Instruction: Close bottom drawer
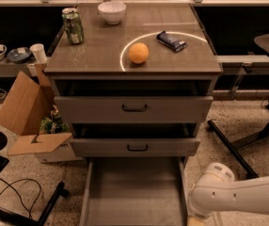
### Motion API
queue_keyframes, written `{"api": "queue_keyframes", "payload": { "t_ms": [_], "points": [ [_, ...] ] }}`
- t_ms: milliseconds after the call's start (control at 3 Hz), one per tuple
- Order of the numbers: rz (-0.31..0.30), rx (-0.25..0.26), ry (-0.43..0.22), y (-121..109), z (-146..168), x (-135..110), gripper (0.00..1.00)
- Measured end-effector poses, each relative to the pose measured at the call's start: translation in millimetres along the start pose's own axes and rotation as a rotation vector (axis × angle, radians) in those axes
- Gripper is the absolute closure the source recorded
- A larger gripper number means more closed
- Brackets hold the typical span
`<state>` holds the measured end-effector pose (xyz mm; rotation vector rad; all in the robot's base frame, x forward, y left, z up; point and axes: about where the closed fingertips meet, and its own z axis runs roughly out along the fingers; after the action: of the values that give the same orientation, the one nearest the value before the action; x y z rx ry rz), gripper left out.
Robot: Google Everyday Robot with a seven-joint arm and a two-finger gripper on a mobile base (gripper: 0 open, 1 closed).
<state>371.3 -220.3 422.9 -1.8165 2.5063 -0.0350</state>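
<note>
The gripper (195, 221) sits at the bottom edge of the view, mostly cut off, just right of the bottom drawer (134, 192); whether it is apart or together cannot be told. Its white arm (240, 196) runs off to the right. The bottom drawer is pulled far out of the grey cabinet (214, 86). An orange (138, 52), can (73, 26) and bowl (112, 12) rest on top.

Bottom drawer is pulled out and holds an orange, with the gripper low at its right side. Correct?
No: in the camera view the bottom drawer is pulled out but its visible tray is bare; the orange lies on the cabinet top. The gripper is low at its right side.
</note>
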Motion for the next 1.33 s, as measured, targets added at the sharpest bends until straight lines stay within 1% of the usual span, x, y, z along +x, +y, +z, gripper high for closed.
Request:
{"api": "queue_keyframes", "payload": {
  "t_ms": [333,667,1000,1333],
  "points": [
    [0.01,-0.056,-0.021,13,74,1,0.26],
    [0.02,-0.095,-0.037,28,111,-1,0.49],
    [0.017,-0.108,-0.037,34,117,0,0.72],
    [0.016,-0.115,-0.037,36,120,-1,1.0]
  ]
}}
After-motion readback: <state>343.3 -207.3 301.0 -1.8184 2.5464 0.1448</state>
